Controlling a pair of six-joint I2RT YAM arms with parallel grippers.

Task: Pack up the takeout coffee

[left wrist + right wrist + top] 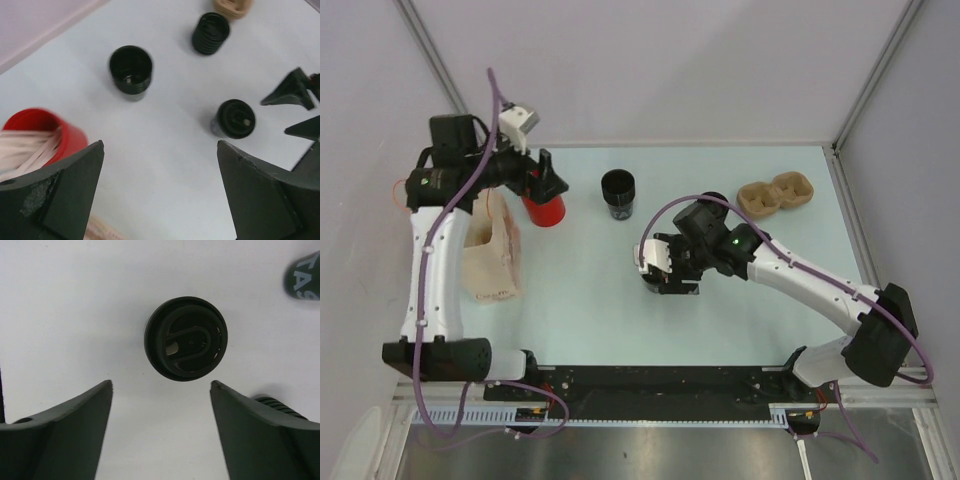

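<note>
Takeout coffee [617,193] stands unpacked on counter [580,310], its lid [186,338] on. I note left hand [160,150] and right hand [161,385] spread wide, empty.

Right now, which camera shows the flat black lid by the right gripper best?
The right wrist view: the black lid sits large and sharp, seen from above, just ahead of the open right gripper. The left wrist view shows it small, farther off. The top view hides nearly all of it under that gripper.
</note>
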